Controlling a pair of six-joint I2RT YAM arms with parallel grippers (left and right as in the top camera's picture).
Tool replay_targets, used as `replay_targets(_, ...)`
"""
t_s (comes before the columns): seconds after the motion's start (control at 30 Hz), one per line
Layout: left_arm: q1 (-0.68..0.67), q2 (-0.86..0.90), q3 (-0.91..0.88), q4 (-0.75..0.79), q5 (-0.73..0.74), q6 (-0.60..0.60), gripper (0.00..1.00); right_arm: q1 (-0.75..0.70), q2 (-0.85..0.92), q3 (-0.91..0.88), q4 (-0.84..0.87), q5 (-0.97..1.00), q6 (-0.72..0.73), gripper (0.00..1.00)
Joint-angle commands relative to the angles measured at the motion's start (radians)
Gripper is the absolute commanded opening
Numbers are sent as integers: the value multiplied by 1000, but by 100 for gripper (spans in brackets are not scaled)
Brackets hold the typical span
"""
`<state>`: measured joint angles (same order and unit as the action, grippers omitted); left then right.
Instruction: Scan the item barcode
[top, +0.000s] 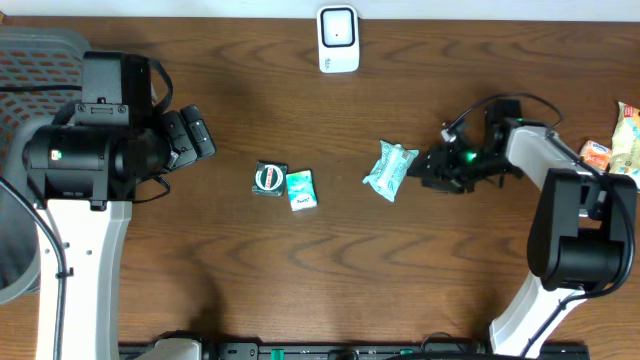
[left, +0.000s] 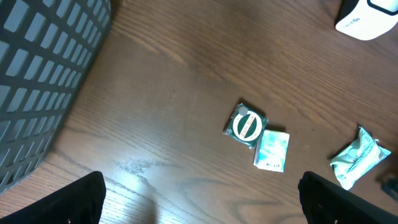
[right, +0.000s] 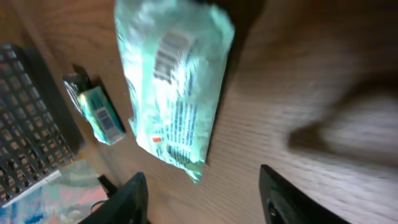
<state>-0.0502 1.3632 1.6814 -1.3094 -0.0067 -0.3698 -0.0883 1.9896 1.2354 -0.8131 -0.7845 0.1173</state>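
Observation:
A pale green crinkled packet (top: 390, 170) lies on the wooden table right of centre. In the right wrist view its barcode (right: 171, 53) faces up on the packet (right: 174, 81). My right gripper (top: 425, 168) sits just right of it, open, with the packet's corner just ahead of the fingers (right: 127, 199) and nothing between them. The white scanner (top: 338, 40) stands at the table's far edge, also in the left wrist view as the scanner (left: 367, 18). My left gripper (top: 200, 135) hangs open at the left, away from everything.
A dark green packet with a round label (top: 270, 178) and a small teal box (top: 301, 189) lie side by side at the centre. A grey mesh basket (top: 40, 60) stands at the far left. More snack packets (top: 620, 140) lie at the right edge.

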Motion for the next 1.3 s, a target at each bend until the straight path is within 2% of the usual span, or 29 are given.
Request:
replay_targets(0.0,3,-5,2,-4,-13,-12,97,-10,6,32,-8,10,0,56)
replay_targets(0.3,3,-5,2,-4,-13,-12,98,37,6,26,-10,20,64,71)
replay_targets(0.6,3,-5,2,-4,-13,-12,98,127,6,26,-10,23,94,22)
replay_targets(0.7,3,-5,2,-4,-13,-12,98,163,6,26,-14,23,96,1)
replay_targets(1.0,3,-5,2,-4,-13,-12,98,174,-78,47,-123,93,95,1)
replay_targets(1.27,3,-5,2,-4,-13,-12,98,224,-240,47,-69,204,150,1)
